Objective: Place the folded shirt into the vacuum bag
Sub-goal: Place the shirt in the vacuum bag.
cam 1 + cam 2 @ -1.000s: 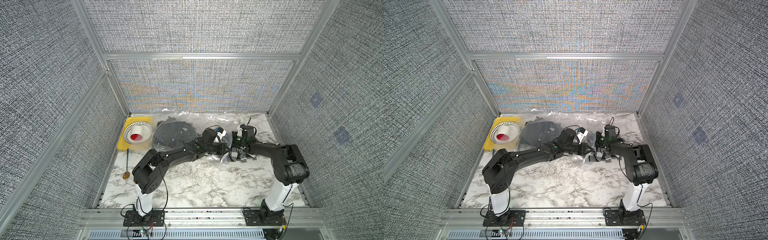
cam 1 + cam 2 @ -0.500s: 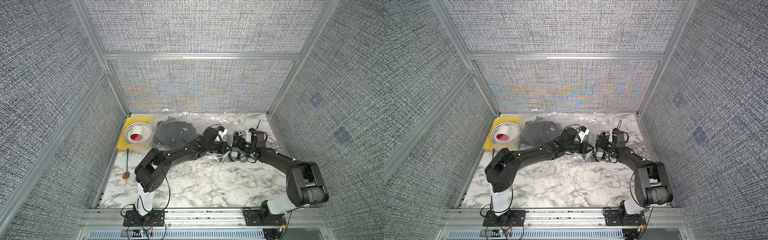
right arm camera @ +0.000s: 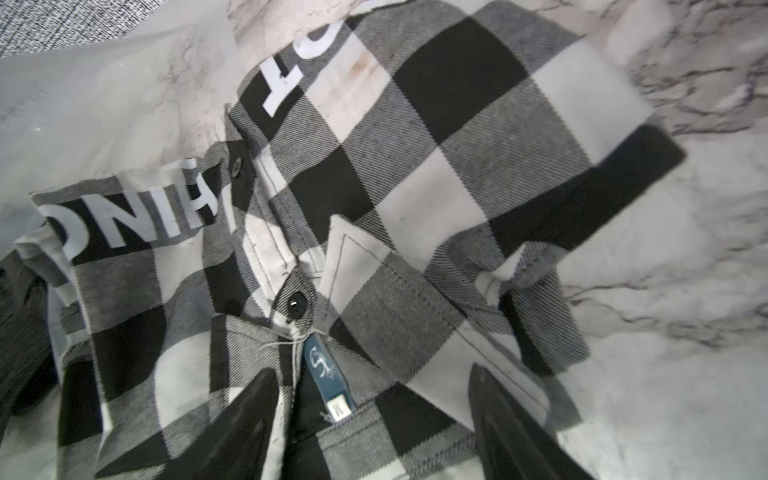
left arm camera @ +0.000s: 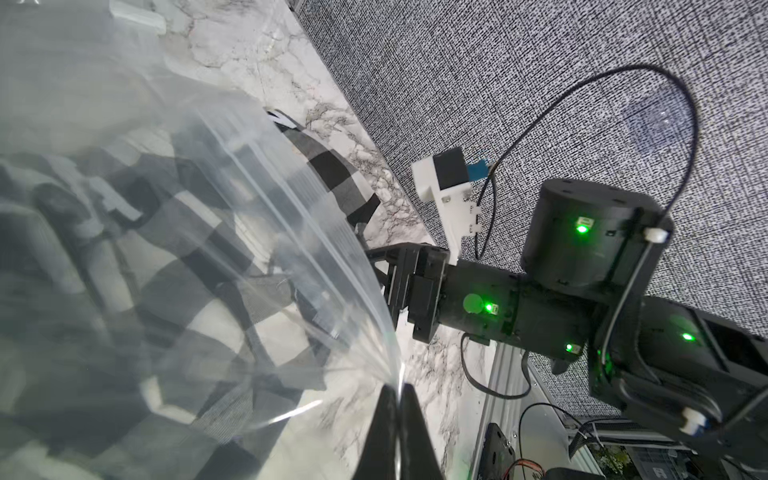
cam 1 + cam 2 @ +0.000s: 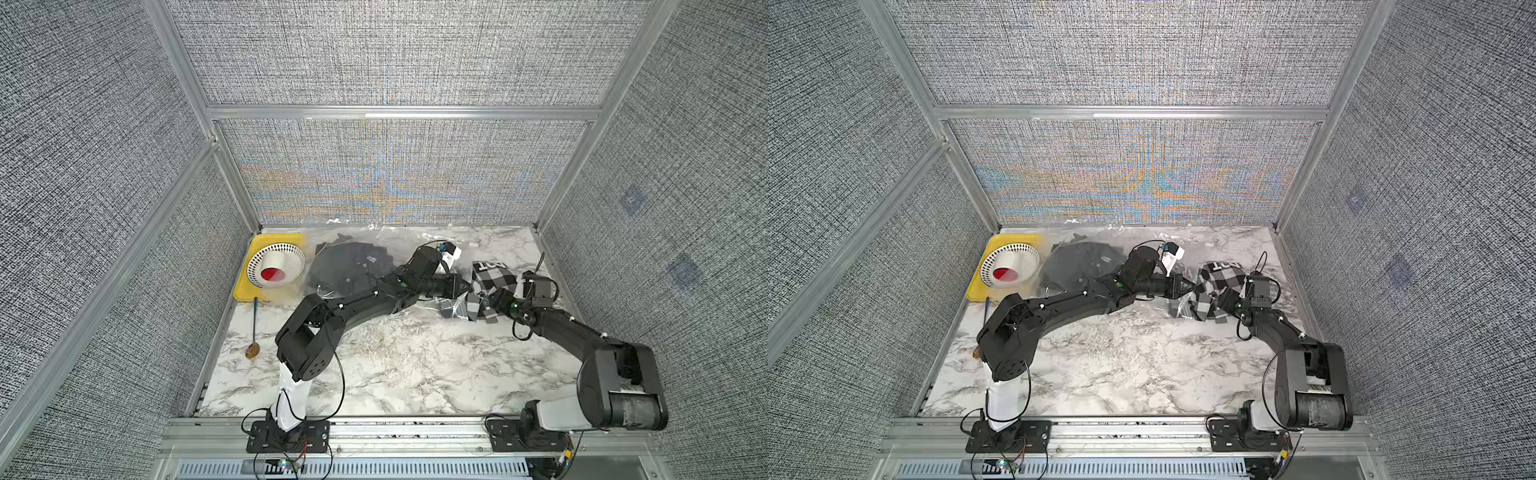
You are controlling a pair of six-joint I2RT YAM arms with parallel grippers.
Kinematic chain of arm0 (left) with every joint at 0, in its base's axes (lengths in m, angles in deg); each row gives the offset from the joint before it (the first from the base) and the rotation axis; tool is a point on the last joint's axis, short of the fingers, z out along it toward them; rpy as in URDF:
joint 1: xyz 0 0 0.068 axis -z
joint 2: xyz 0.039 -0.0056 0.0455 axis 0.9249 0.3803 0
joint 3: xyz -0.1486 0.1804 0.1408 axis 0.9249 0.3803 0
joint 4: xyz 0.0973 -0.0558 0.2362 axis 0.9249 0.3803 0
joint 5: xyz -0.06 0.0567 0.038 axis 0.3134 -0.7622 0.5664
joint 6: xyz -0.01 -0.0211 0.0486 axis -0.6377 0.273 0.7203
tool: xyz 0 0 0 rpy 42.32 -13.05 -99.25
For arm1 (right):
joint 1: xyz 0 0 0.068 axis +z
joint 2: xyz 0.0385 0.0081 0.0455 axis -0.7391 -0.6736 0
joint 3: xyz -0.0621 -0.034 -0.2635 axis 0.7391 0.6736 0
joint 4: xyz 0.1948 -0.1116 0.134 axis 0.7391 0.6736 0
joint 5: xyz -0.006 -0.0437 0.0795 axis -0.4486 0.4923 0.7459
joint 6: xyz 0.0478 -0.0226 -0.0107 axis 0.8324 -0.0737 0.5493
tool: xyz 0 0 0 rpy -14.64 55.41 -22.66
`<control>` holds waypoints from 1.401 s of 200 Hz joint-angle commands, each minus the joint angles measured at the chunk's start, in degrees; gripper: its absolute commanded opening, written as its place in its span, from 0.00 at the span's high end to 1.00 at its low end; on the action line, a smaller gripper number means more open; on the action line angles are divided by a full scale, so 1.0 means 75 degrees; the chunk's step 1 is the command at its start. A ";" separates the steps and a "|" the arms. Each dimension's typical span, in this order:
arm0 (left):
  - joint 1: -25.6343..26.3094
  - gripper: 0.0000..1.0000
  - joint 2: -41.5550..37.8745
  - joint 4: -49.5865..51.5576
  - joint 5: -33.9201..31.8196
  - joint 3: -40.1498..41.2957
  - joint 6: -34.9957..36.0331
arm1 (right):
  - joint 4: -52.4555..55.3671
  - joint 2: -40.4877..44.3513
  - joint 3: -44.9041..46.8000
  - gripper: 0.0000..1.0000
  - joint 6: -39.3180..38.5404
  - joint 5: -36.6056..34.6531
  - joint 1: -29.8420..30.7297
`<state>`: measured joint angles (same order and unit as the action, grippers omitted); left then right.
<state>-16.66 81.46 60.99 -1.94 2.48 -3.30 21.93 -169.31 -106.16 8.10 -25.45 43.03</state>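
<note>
The folded shirt point(image 5: 492, 276) point(image 5: 1221, 278), black-and-white checked, lies at the back right of the table. Its collar and blue label face the right wrist camera point(image 3: 415, 166). The vacuum bag point(image 5: 399, 245) point(image 5: 1129, 241) is clear crinkly film spread along the back. One edge of it drapes over part of the shirt point(image 3: 104, 91). My left gripper point(image 4: 398, 388) point(image 5: 467, 286) is shut on a pinch of bag film point(image 4: 208, 208) beside the shirt. My right gripper point(image 3: 372, 372) point(image 5: 1219, 297) is open, its fingers straddling the collar.
A dark garment point(image 5: 353, 266) lies under the bag film at back centre. A yellow tray point(image 5: 274, 237) in the back left corner holds a white perforated basket point(image 5: 286, 253) with a red-bottomed cup. A spoon point(image 5: 254, 328) lies by the left wall.
My right arm's elbow has dropped low toward the front right, and its jaws have spread wider over the shirt. My left gripper still pinches the bag film in the same place.
</note>
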 commanded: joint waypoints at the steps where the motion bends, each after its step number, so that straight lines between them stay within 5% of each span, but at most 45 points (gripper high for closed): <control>1: 0.0079 1.00 0.0015 -0.0205 0.0242 -0.0132 0.0097 | 0.0201 -0.0243 -0.0191 0.25 -0.0293 -0.0147 -0.0122; 45: 0.0211 1.00 0.0014 -0.0162 0.0243 -0.0189 0.0213 | 0.0237 -0.0480 -0.0039 0.26 -0.0288 -0.0162 -0.0190; 76: 0.0210 1.00 0.0016 -0.0162 0.0248 -0.0153 0.0214 | 0.0214 -0.0683 0.0147 0.39 -0.0274 0.0037 -0.0181; 121: 0.0210 1.00 0.0247 -0.0180 0.0292 -0.0147 0.0203 | 0.0203 -0.0583 0.0485 0.64 -0.0303 0.0238 -0.0134; 162: 0.0210 1.00 0.0271 -0.0221 0.0312 -0.0075 0.0202 | 0.0115 -0.0237 0.0593 1.00 -0.0232 0.0593 -0.0132; 247: 0.0210 1.00 0.0129 -0.0303 0.0230 0.0246 0.0191 | -0.0367 0.0506 0.0387 1.00 0.0639 0.2985 0.0053; 280: 0.0215 1.00 0.0099 -0.0303 0.0230 0.0283 0.0202 | -0.0141 0.0637 0.0714 1.00 0.0551 0.2657 0.0101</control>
<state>-15.00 82.73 60.92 -0.45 4.54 -2.21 19.35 -165.02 -101.85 12.17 -5.67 43.58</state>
